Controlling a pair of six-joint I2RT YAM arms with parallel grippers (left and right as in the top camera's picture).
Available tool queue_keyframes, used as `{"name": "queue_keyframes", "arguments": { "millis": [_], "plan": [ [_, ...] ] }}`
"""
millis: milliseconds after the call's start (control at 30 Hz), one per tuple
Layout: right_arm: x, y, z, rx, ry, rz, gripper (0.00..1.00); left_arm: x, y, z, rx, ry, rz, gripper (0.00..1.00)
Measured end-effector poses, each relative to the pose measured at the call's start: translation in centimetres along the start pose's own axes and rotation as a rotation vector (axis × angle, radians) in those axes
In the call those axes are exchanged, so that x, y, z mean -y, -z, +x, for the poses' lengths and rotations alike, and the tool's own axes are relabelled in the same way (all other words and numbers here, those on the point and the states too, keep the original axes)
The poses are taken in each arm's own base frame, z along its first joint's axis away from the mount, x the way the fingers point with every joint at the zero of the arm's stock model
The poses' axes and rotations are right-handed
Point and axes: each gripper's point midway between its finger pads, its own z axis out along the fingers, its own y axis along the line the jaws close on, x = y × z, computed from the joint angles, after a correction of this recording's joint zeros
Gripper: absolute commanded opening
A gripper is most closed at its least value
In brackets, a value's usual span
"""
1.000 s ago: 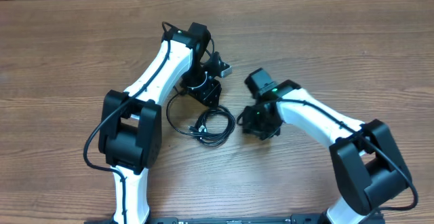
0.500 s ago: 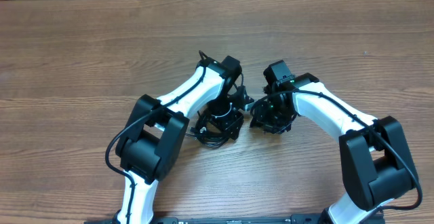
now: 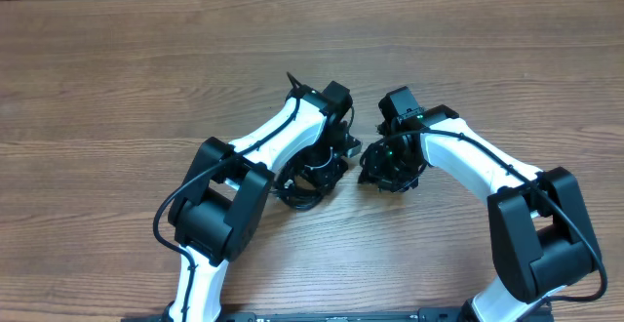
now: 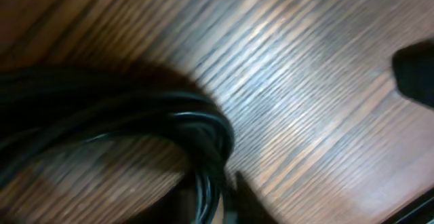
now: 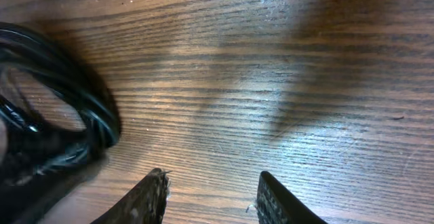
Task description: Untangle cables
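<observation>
cables (image 3: 304,193): coiled under left pincer (image 3: 330,158), left of right pincer (image 5: 210,202)
left pincer: cannot tell
right pincer: released, empty

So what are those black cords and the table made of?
The cables look like rubber- or plastic-sheathed cord: smooth, glossy black, with light glinting off the bends. The table looks like wood or a wood-grain laminate: brown, with long streaky grain and a soft sheen. I can't tell which.

The cables (image 3: 304,187) lie mid-table (image 3: 97,88) toward its front edge, beneath the left gripper (image 3: 327,164), with the right gripper (image 3: 378,171) just to their right
</observation>
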Motion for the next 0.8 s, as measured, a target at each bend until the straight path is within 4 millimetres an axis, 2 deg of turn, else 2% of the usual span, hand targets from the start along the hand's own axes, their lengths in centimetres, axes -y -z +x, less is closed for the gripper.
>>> {"name": "queue_keyframes", "arguments": {
  "millis": [33, 67, 167, 233, 333, 467, 600, 667, 700, 800],
  "plan": [
    [0.0, 0.0, 0.0, -0.001, 0.001, -0.001, 0.42, -0.1, 0.1, 0.0, 0.001, 0.009, -0.007, 0.04],
    [-0.1, 0.0, 0.1, -0.003, 0.002, -0.004, 0.47, -0.2, 0.1, 0.2, -0.005, 0.015, -0.017, 0.04],
    [-0.5, 0.0, 0.1, -0.004, 0.010, -0.021, 0.47, -0.7, 0.5, 1.3, -0.054, 0.026, -0.050, 0.04],
    [-1.1, -0.1, 0.0, -0.001, 0.019, -0.046, 0.47, -0.9, 1.5, 1.9, -0.083, 0.032, -0.058, 0.04],
    [-2.4, 0.0, -0.4, 0.006, 0.047, -0.110, 0.47, -1.3, 3.5, 0.8, -0.044, 0.036, -0.050, 0.04],
    [-5.0, 0.5, -0.7, 0.010, 0.121, -0.247, 0.47, -1.7, 5.8, -0.7, 0.052, 0.016, 0.078, 0.04],
    [-6.7, 1.0, -0.9, 0.016, 0.169, -0.336, 0.45, -2.0, 7.5, -0.9, 0.145, 0.015, 0.272, 0.04],
    [-7.8, 1.4, -1.3, 0.035, 0.203, -0.392, 0.38, -2.6, 8.6, -1.1, 0.209, 0.027, 0.359, 0.04],
    [-8.4, 1.7, -1.5, 0.043, 0.220, -0.419, 0.31, -2.8, 9.2, -1.1, 0.236, 0.035, 0.400, 0.04],
    [-9.7, 2.3, -1.9, 0.063, 0.264, -0.487, 0.28, -3.7, 10.8, -0.8, 0.310, 0.050, 0.505, 0.04]
  ]
}}
